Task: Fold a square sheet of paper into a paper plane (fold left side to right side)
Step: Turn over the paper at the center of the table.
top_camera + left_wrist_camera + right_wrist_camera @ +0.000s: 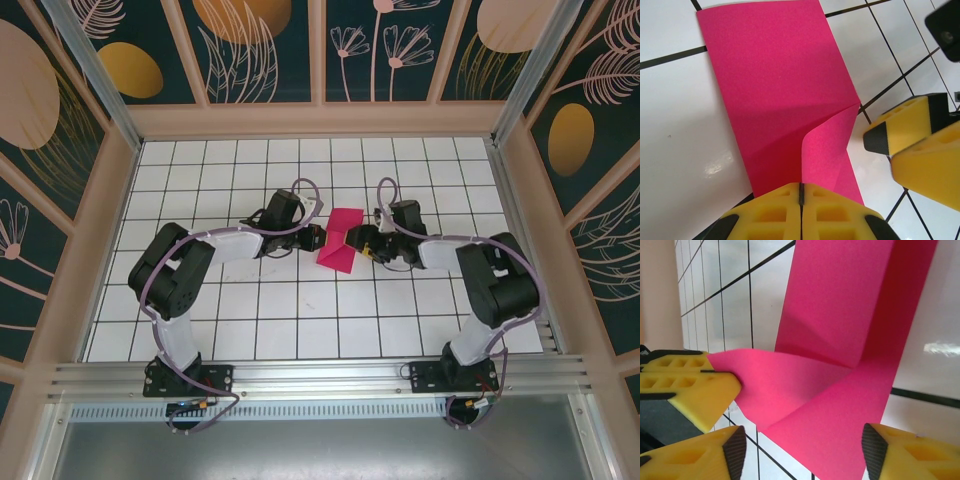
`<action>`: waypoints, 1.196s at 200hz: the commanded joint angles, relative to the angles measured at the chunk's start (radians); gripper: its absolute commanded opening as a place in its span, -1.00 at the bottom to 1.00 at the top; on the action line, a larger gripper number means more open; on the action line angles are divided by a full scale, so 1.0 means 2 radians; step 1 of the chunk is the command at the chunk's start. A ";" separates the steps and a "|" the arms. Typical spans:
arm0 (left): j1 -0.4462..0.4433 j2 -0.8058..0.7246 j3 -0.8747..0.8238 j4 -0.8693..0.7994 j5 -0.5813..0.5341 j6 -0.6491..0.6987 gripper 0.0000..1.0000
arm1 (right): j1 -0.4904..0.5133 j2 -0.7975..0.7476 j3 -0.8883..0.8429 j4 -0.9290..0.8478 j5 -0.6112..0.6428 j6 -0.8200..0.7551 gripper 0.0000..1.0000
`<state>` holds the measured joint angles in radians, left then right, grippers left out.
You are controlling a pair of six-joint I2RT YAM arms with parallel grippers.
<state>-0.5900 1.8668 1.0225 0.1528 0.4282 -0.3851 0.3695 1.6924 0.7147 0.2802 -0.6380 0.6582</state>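
My left claw and right claw meet at the pink sheet of paper, mid-table. From my left wrist, the left jaws are pressed together on a lifted corner flap, I judge to carry it across for the fold. From my right wrist, the right jaws stand apart astride the sheet's edge, gripping nothing, probably closing to grip it. No writing is readable.

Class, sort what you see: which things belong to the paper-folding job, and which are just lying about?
For the job: pink paper sheet; left gripper, pinching its flap; right gripper, open.
Just there: tiled table; patterned walls; metal rail.
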 commanded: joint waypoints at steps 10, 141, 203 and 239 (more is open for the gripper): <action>0.000 -0.011 -0.008 0.003 -0.005 0.002 -0.84 | 0.007 0.040 0.020 0.073 -0.035 0.045 0.18; 0.054 -0.200 -0.093 0.064 0.006 -0.083 0.85 | -0.034 -0.053 0.009 0.141 -0.091 0.010 -1.00; 0.056 -0.306 -0.137 0.210 0.127 -0.220 0.97 | -0.062 -0.173 0.054 0.176 -0.187 0.036 -1.00; 0.051 -0.296 -0.144 0.320 0.190 -0.292 0.93 | -0.037 -0.189 0.095 0.175 -0.198 0.050 -1.00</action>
<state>-0.4789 1.2633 0.7456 0.5701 0.6716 -0.8257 0.2562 1.3441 0.8356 0.5865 -0.9714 0.7414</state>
